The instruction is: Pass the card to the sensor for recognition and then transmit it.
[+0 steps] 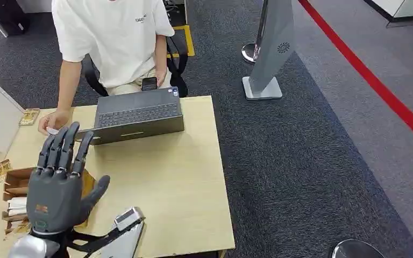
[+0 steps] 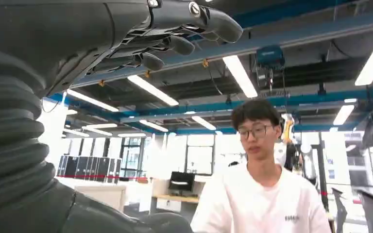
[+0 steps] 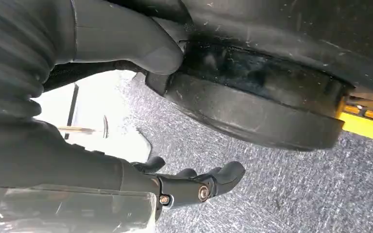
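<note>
My left hand is raised over the left part of the wooden table, palm away from me, fingers spread and holding nothing. In the left wrist view its fingers arch above a seated person in a white shirt. That person's hand rests on the table's far left, on a small white card. A silver-grey sensor device stands at the table's front edge, beside my left wrist. My right hand hangs over grey carpet, fingers loosely extended and empty.
A grey laptop lies open in front of the person, a dark phone behind it. A wooden box of small items sits at the table's left. A grey floor stand and a red barrier belt lie to the right.
</note>
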Motion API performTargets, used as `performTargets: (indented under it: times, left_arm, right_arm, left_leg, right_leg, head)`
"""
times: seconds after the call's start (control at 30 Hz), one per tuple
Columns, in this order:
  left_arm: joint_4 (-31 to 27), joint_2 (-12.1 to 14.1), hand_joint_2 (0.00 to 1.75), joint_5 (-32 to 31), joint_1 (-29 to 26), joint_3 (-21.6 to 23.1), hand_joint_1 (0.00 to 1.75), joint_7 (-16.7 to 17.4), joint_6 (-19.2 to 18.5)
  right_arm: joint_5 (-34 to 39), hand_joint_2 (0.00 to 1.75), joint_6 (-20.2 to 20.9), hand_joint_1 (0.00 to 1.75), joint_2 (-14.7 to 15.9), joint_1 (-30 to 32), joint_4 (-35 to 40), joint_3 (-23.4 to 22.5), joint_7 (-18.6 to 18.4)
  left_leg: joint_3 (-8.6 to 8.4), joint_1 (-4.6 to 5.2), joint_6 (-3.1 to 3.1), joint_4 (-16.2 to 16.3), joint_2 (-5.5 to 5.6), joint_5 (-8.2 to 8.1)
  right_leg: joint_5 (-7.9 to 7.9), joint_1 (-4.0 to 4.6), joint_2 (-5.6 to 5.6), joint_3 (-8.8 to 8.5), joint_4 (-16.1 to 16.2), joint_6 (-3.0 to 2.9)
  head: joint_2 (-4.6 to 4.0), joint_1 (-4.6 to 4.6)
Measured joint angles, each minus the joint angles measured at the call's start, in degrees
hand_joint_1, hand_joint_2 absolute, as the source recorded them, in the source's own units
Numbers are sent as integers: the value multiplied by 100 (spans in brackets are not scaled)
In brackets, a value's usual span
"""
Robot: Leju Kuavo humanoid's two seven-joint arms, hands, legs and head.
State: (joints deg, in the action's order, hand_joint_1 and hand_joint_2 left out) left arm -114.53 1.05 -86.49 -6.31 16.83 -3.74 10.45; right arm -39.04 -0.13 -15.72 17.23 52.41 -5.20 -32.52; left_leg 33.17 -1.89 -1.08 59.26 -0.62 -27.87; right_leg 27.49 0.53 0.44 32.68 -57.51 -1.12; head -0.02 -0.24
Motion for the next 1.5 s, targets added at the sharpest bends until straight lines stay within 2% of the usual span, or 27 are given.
performTargets:
  times: [0.07,0.17,0.33,0.53,0.63,0.83,1.07,1.2,1.37,1.5]
  left_arm:
    - [-105,105,175,41,-275,0,0,-50,61]
    - [-144,184,175,67,-414,0,0,-55,-10]
    - [-109,402,175,280,-1013,0,0,298,-217]
    - [370,365,175,723,-1556,-2,0,682,-389]
    - [640,165,175,686,-1675,-122,0,693,-475]
    - [999,-267,175,417,-1700,-667,0,546,-453]
    - [1130,-621,175,225,-1714,-1124,0,342,-442]
    - [1194,-943,175,-228,-1621,-1745,0,22,-232]
    - [1264,-1221,175,-245,-1478,-2353,0,-72,-2]
    - [1266,-1394,175,-247,-1384,-2757,0,-230,22]
  right_arm:
    - [6,175,-39,0,0,11,22,0,-7]
    - [52,175,-83,0,-2,19,37,2,-9]
    - [55,175,-170,0,-2,43,70,4,-57]
    - [-103,175,-103,0,-2,50,129,2,-48]
    - [-149,175,-70,0,-2,50,153,2,-57]
    - [-157,175,-83,0,-2,52,188,2,-92]
    - [-155,175,-85,0,-2,55,203,2,-103]
    - [-118,175,-87,0,-2,64,210,4,-118]
    - [-52,175,-125,0,-2,93,234,55,-155]
    - [0,175,-153,0,0,124,273,101,-168]
  left_leg:
    - [2,2,0,-1,11,0]
    - [3,5,1,-3,15,0]
    - [-1,16,3,-2,15,0]
    - [-1,24,12,-2,16,-6]
    - [0,28,17,-2,17,-6]
    - [-1,31,20,-2,17,-7]
    - [0,31,20,-2,17,-7]
    - [-1,31,20,-2,18,-7]
    - [-1,31,23,-2,18,-5]
    - [-1,31,23,-2,19,-5]
  right_leg:
    - [6,-1,-12,-4,0,0]
    - [6,-4,-16,-7,0,0]
    - [5,-16,-14,-8,0,1]
    - [7,-25,-15,-8,0,4]
    - [7,-28,-16,-8,0,4]
    - [7,-31,-21,-10,0,5]
    - [7,-31,-21,-10,-1,5]
    - [7,-31,-22,-10,0,5]
    - [7,-31,-23,-10,-1,5]
    - [7,-31,-23,-10,-1,5]
  head:
    - [0,-2]
    - [0,0]
    - [0,0]
    - [0,0]
    - [0,0]
    - [0,0]
    - [0,0]
    - [0,0]
    - [0,0]
    - [0,0]
